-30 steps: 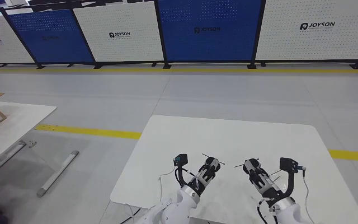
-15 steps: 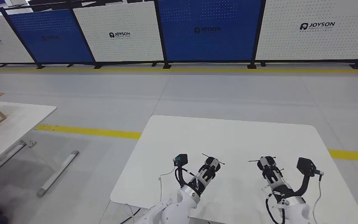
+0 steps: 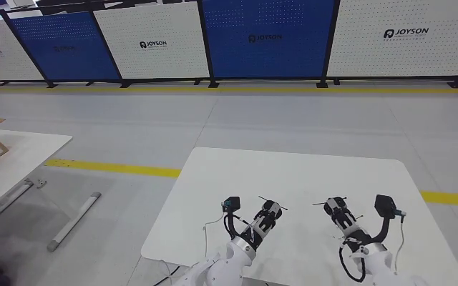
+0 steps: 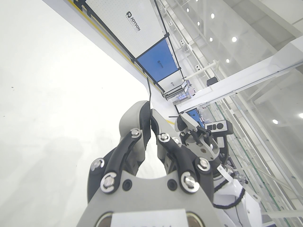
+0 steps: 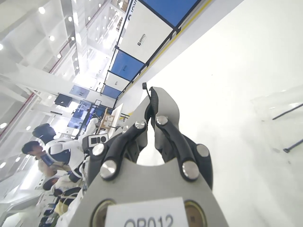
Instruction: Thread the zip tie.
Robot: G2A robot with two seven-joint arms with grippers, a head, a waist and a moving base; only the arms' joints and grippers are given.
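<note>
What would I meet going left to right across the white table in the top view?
First the left claw pinching a thin black plastic zip tie, then the right claw pinching a second black zip tie.

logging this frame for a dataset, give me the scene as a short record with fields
left gripper: shut on a black zip tie strap, thin end poking past its tips
right gripper: shut just behind the zip tie head, head clear of its tips
spacing: grippers apart above the white table, strap not yet in head
extras: spare ties lying on the table
</note>
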